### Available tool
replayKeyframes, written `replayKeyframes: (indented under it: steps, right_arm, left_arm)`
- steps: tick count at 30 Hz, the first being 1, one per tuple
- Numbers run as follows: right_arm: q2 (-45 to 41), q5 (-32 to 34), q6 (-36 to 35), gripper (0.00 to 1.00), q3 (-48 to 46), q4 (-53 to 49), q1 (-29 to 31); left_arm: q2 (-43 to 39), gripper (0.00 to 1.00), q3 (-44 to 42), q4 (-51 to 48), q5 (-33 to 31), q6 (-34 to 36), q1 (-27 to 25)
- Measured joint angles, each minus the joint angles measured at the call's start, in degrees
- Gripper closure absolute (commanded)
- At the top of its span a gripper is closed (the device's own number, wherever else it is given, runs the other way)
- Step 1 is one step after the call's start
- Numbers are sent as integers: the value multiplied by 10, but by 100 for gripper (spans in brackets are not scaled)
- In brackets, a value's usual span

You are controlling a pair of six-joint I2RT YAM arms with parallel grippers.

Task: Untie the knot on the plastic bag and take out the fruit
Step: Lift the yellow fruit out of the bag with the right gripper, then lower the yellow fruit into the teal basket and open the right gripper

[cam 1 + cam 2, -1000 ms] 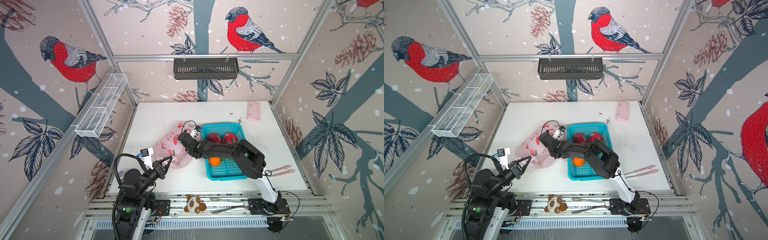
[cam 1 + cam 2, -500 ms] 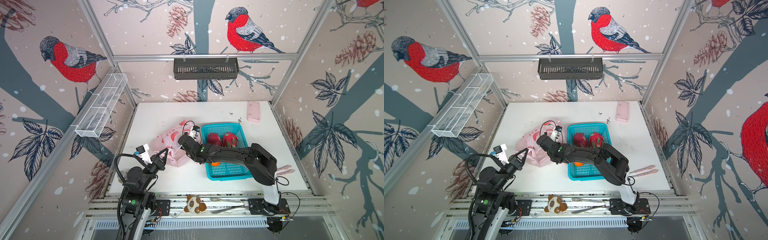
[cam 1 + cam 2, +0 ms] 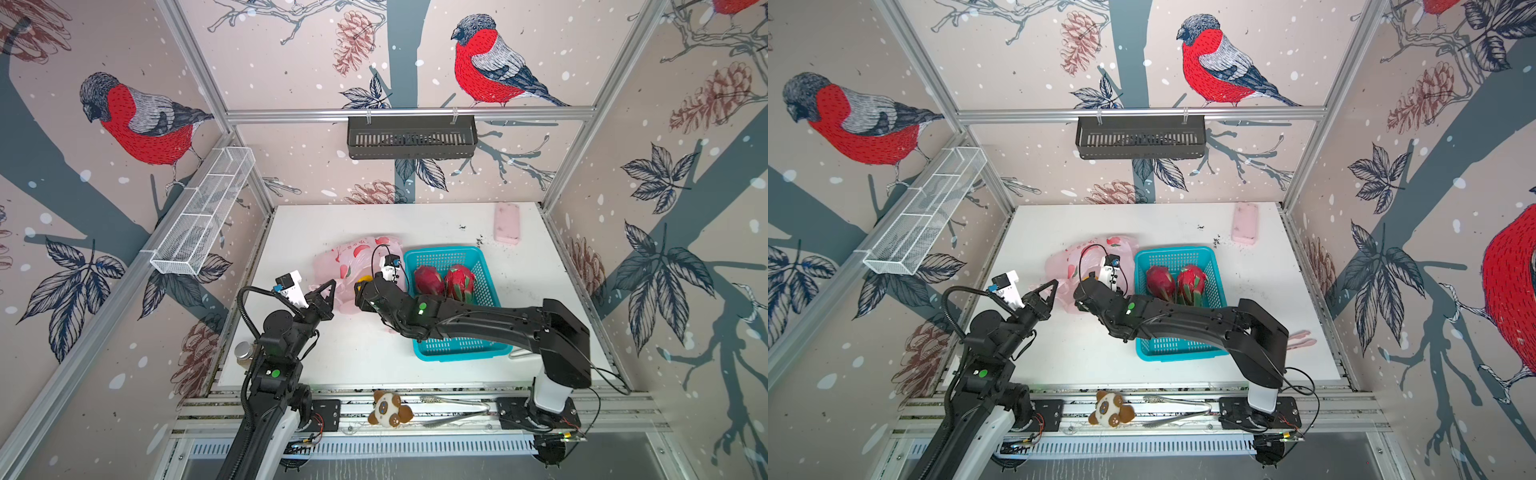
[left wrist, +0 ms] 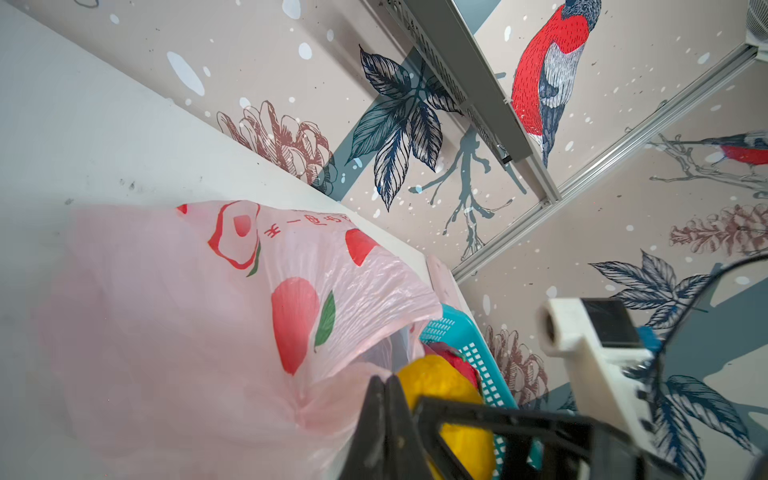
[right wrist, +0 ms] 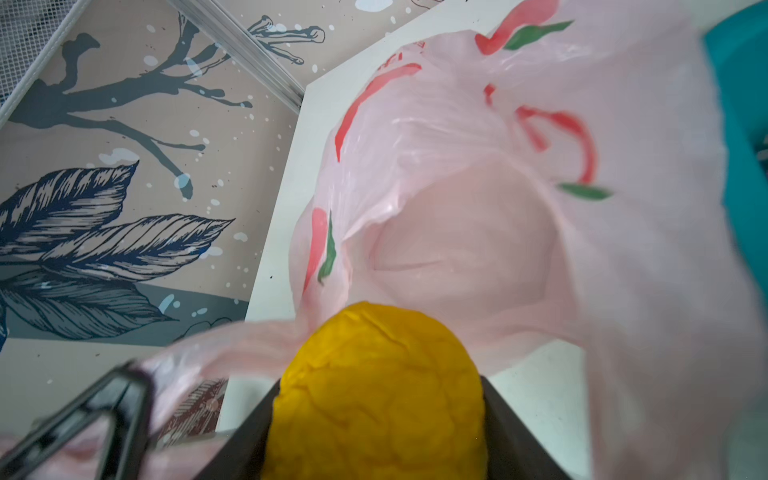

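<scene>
The left claw [image 3: 329,289], pinched shut on the plastic bag [image 3: 353,257], holds its mouth open. Just beside it, the right claw [image 3: 360,290] grips the yellow fruit [image 5: 374,374] at that mouth. The fruit is probably bound for the blue basket [image 3: 440,252] just beyond, which holds two dragon fruits [image 3: 428,280].

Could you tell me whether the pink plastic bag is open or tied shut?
Open: in the right wrist view the plastic bag gapes, showing its hollow pink inside beyond the yellow fruit.
</scene>
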Motion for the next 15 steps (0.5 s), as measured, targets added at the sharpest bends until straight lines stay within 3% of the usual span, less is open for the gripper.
replayKeyframes:
  steps: [11, 15]
  right_arm:
    - [-218, 63, -29, 48, -152, -73, 5]
    - [-266, 83, -31, 48, -214, -106, -23]
  left_arm:
    - [149, 100, 23, 113, -21, 31, 0]
    - [192, 87, 50, 117, -28, 45, 0]
